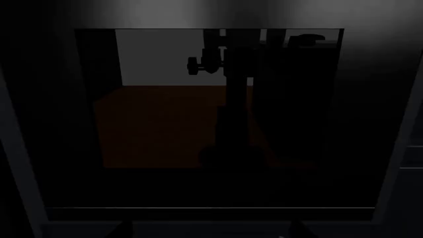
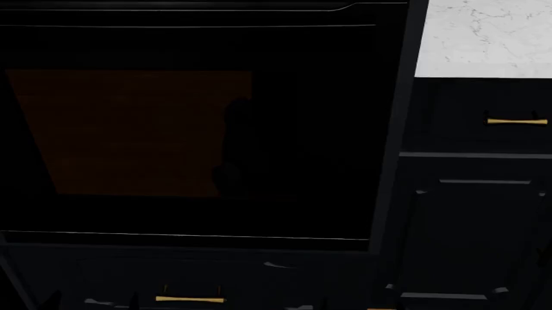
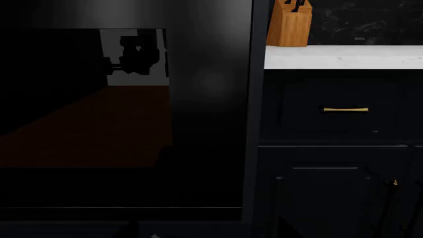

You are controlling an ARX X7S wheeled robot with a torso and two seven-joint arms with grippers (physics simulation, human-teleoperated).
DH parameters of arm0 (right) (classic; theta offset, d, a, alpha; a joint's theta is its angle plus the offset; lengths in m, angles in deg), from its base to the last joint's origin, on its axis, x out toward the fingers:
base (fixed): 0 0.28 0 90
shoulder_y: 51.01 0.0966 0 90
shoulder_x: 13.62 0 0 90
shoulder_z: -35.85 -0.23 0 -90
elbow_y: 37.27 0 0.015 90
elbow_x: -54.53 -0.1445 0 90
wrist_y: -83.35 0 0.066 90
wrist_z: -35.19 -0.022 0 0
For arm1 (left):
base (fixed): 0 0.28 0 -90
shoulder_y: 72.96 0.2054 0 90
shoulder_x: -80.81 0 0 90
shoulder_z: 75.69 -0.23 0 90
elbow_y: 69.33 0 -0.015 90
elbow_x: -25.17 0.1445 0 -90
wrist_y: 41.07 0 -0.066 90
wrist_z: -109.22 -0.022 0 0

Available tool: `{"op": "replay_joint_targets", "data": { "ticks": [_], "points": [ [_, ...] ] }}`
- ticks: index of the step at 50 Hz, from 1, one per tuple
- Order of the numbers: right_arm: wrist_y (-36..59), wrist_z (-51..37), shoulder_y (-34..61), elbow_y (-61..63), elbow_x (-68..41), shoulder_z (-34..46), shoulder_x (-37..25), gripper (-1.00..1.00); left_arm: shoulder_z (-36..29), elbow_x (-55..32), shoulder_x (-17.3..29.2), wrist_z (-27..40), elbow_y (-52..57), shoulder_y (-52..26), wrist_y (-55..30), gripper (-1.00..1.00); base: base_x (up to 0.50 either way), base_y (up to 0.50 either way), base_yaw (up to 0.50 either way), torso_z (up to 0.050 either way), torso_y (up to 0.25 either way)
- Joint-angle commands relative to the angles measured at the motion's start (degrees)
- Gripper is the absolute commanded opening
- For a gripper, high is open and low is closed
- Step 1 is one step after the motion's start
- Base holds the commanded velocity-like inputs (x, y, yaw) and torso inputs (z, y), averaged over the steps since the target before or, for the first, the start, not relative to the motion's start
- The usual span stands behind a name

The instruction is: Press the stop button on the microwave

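Note:
The microwave and its stop button are out of view in every frame. The head view is filled by a black oven door [image 2: 190, 129] with dark, reflective glass. My left gripper [image 1: 210, 233] shows only as two dark fingertips [image 1: 124, 230] at the frame's edge, set wide apart with nothing between them, facing the oven glass [image 1: 198, 124]. My right gripper [image 3: 208, 233] shows the same way, with dark fingertips [image 3: 132, 230] apart and empty, facing the oven's right edge [image 3: 254, 124]. The glass carries a faint reflection of the robot.
A white marble counter [image 2: 483, 39] lies right of the oven, over black cabinets with a brass drawer handle [image 2: 516, 121]. A wooden knife block [image 3: 290, 25] stands on the counter [image 3: 343, 57]. A drawer with a brass handle [image 2: 190, 299] sits below the oven.

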Motion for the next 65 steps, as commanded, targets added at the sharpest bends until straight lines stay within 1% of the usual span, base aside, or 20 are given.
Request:
{"op": "replay_joint_targets", "data": {
  "ticks": [1, 12, 17, 21, 24, 29, 30, 31, 32, 34, 36, 37, 43, 49, 51, 52, 53, 57, 62, 65],
  "points": [
    [0.0, -0.72, 0.0, 0.0, -0.54, 0.72, -0.54, 1.0, -0.64, 0.0, 0.57, 0.64, 0.0, 0.0, 0.0, 1.0, 0.0, 0.0, 0.0, 0.0, 0.0],
    [1.87, -4.03, 0.5, 2.39, -1.24, 3.24, -2.5, 1.0, -2.11, -1.69, 2.57, 3.57, -0.72, 0.56, 2.04, 1.0, 0.0, 0.0, 0.0, 0.0, 0.0],
    [6.21, -5.24, 0.55, 10.29, -0.57, 4.33, -3.27, 1.0, -2.68, 0.3, 4.18, 5.2, -2.91, 1.31, 2.98, 1.0, 0.0, 0.0, 0.0, 0.0, 0.0],
    [11.83, -6.1, 3.09, 17.73, 0.65, 5.28, -3.85, 1.0, 0.11, 1.26, 6.86, 7.69, -3.73, 3.78, 3.14, 1.0, 0.0, 0.0, 0.0, 0.0, 0.0],
    [15.15, -6.44, 4.89, 22.97, 1.88, 6.21, -4.41, 1.0, 1.7, 1.41, 8.35, 8.85, -7.46, 4.67, 4.89, 1.0, 0.0, 0.0, 0.0, 0.0, 0.0],
    [22.79, -7.08, 9.06, 31.45, 3.3, 6.75, -4.9, 1.0, 3.47, 2.48, 10.24, 12.23, -27.53, 1.29, 13.17, 1.0, 0.0, 0.0, 0.0, 0.0, 0.0],
    [24.33, -7.16, 10.21, 32.73, 3.68, 6.83, -5.05, 1.0, 3.88, 0.75, 10.48, 10.73, -32.62, -0.13, 15.32, 1.0, 0.0, 0.0, 0.0, 0.0, 0.0],
    [26.22, -7.01, 11.37, 34.21, 3.63, 6.75, -5.12, 1.0, 3.26, 3.8, 11.1, 14.24, -39.11, -2.02, 17.85, 1.0, 0.0, 0.0, 0.0, 0.0, 0.0],
    [27.36, -7.19, 12.28, 35.25, 4.26, 7.03, -5.33, 1.0, 3.35, 2.68, 11.26, 12.89, -42.66, -2.84, 19.77, 1.0, 0.0, 0.0, 0.0, 0.0, 0.0],
    [30.79, -6.93, 14.38, 37.51, 4.43, 7.2, -5.54, 1.0, 3.05, 2.98, 11.82, 13.42, -54.62, -6.49, 25.78, 1.0, 0.0, 0.0, 0.0, 0.0, 0.0],
    [35.81, -6.64, 18.59, 40.77, 5.78, 8.06, -6.06, 1.0, 2.5, 3.43, 12.61, 14.89, -71.81, -12.88, 35.35, 1.0, 0.0, 0.0, 0.0, 0.0, 0.0],
    [39.17, -5.75, 20.7, 41.82, 4.98, 7.7, -5.88, 1.0, 2.21, 3.48, 12.67, 15.24, -74.95, -12.44, 34.88, 1.0, 0.0, 0.0, 0.0, 0.0, 0.0],
    [53.26, -4.05, 36.01, 44.67, 5.22, 8.05, -5.74, 1.0, 3.89, -0.21, 13.35, 14.1, -74.98, -8.43, 29.43, 1.0, 0.0, 0.0, 0.0, 0.0, 0.0],
    [63.83, -2.13, 50.31, 42.95, 3.51, 6.66, -4.81, 1.0, 4.74, -0.22, 12.83, 14.02, -74.99, -4.21, 24.27, 1.0, 0.0, 0.0, 0.0, 0.0, 0.0],
    [66.22, -1.51, 56.59, 39.2, 3.06, 6.77, -4.73, 1.0, 4.96, -0.16, 12.81, 13.96, -74.99, -2.67, 21.96, 1.0, 0.0, 0.0, 0.0, 0.0, 0.0],
    [66.68, -1.23, 59.6, 36.38, 2.56, 5.96, -4.33, 1.0, 4.74, 0.2, 12.75, 15.34, -74.99, -1.68, 19.35, 1.0, 0.0, 0.0, 0.0, 0.0, 0.0],
    [66.97, -1.06, 61.95, 34.12, 2.23, 5.69, -4.11, 1.0, 5.96, -0.82, 12.57, 13.69, -74.99, -0.59, 18.47, 1.0, 0.0, 0.0, 0.0, 0.0, 0.0],
    [68.26, -0.54, 70.58, 27.41, 2.13, 7.82, -4.58, 1.0, 5.96, -0.82, 12.57, 13.69, -74.99, -0.59, 18.47, 1.0, 0.0, 0.0, 0.0, 0.0, 0.0],
    [66.98, -1.12, 80.25, 14.8, 1.76, 7.74, -3.56, 1.0, 5.96, -0.82, 12.57, 13.69, -74.99, -0.59, 18.47, 1.0, 0.0, 0.0, 0.0, 0.0, 0.0],
    [63.84, -2.08, 87.9, 3.91, 1.55, 6.64, -2.91, 1.0, 5.96, -0.82, 12.57, 13.69, -74.99, -0.59, 18.47, 1.0, 0.0, 0.0, 0.0, 0.0, 0.0]
  ]
}}
